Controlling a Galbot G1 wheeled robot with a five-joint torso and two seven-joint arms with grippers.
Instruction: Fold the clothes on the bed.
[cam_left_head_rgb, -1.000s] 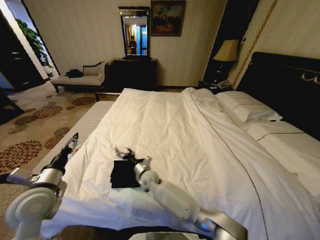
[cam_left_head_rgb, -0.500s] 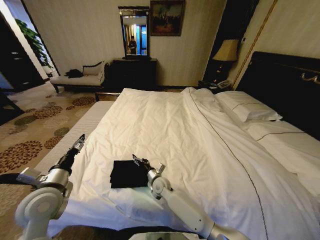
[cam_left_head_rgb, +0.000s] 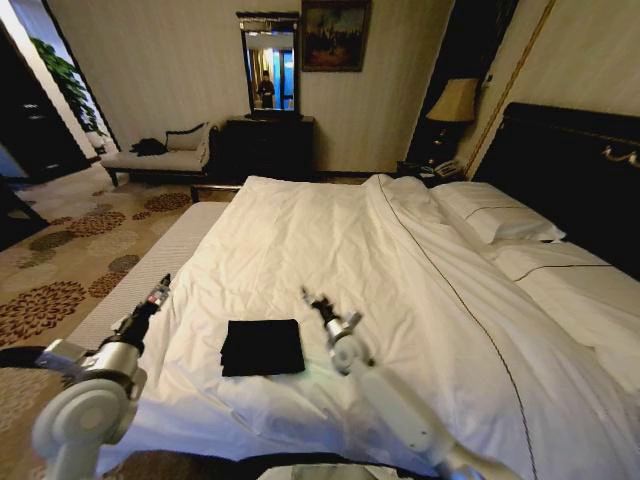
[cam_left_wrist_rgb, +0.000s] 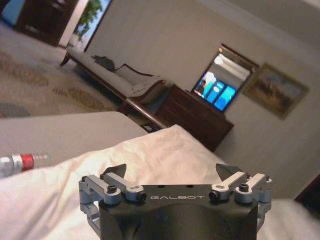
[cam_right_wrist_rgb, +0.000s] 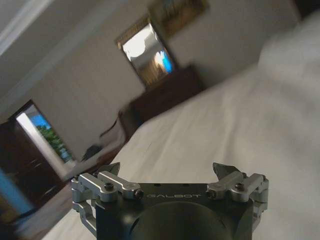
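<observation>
The right gripper (cam_left_head_rgb: 327, 308) sits in the lower middle of the head view, lifted above the duvet, its jaws spread apart and holding nothing; its own wrist view (cam_right_wrist_rgb: 167, 172) shows the same wide gap. The left gripper (cam_left_head_rgb: 160, 288) is at the lower left of the frame, beside the near edge of the bed, and its wrist view (cam_left_wrist_rgb: 172, 175) shows the jaws apart and empty too.

Between the two grippers lies the black T-shirt (cam_left_head_rgb: 263, 346), folded into a flat, roughly square packet in the lower centre of the head view. It touches neither gripper. Its slightly longer side runs across the frame, left to right. No lettering can be made out on it.

It rests on the white duvet (cam_left_head_rgb: 330, 240) of the bed (cam_left_head_rgb: 165, 255), whose pillows (cam_left_head_rgb: 495, 222) and dark headboard (cam_left_head_rgb: 570, 170) fill the right of the frame. A patterned carpet (cam_left_head_rgb: 60, 260) covers the left, with a chaise longue (cam_left_head_rgb: 160, 152), a dark dresser (cam_left_head_rgb: 268, 147), a mirror (cam_left_head_rgb: 270, 65) and a framed picture (cam_left_head_rgb: 335, 35) along the far wall, and a lamp (cam_left_head_rgb: 453, 103) at upper right.
</observation>
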